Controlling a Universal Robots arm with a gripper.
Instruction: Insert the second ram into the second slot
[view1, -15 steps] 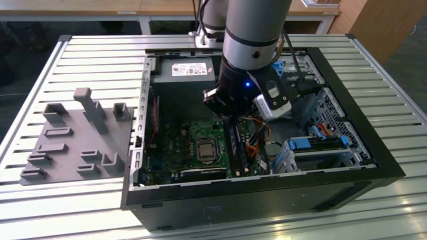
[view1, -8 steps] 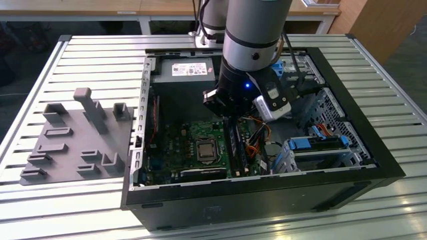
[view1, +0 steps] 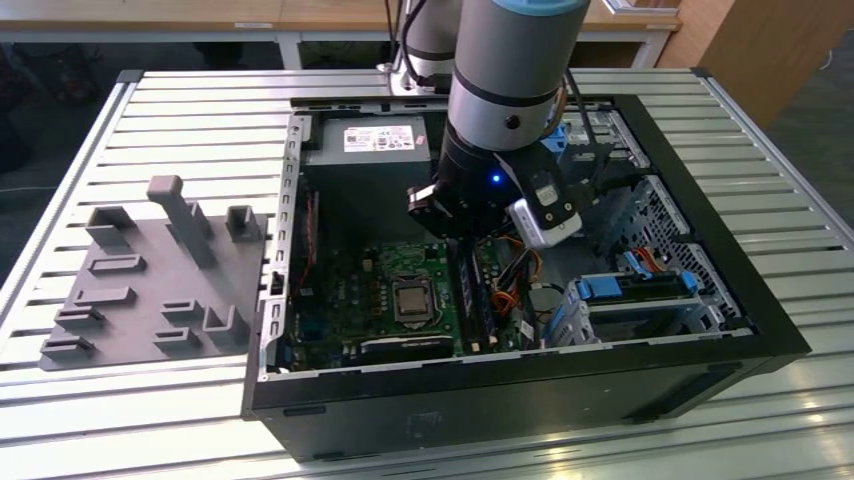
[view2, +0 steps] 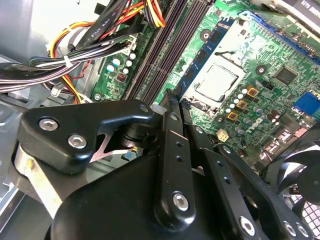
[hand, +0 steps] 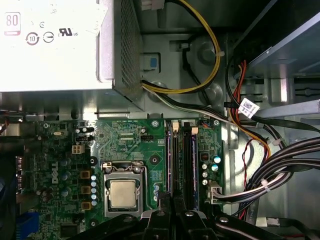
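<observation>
In the first wrist view my gripper (hand: 172, 204) hangs over the row of memory slots on the green motherboard (hand: 125, 140), its fingers drawn close together. The second ram (hand: 170, 155), a thin dark blue strip seen edge-on, runs along the second slot straight out from between the fingertips. The fingers do not pinch its top edge. Another dark blue stick (hand: 193, 165) stands in a slot beside it. In the second wrist view the gripper (view2: 173, 95) points down at the dark slots (view2: 165, 45). In the exterior view the sticks (view1: 477, 300) show below the arm.
A silver power supply (hand: 55, 45) sits beyond the slots and cable bundles (hand: 280, 170) crowd one side. The processor socket (hand: 123, 192) lies on the other side. Bright blue drive brackets (view1: 627, 290) fill the case's right; a grey holder (view1: 147, 270) lies outside at the left.
</observation>
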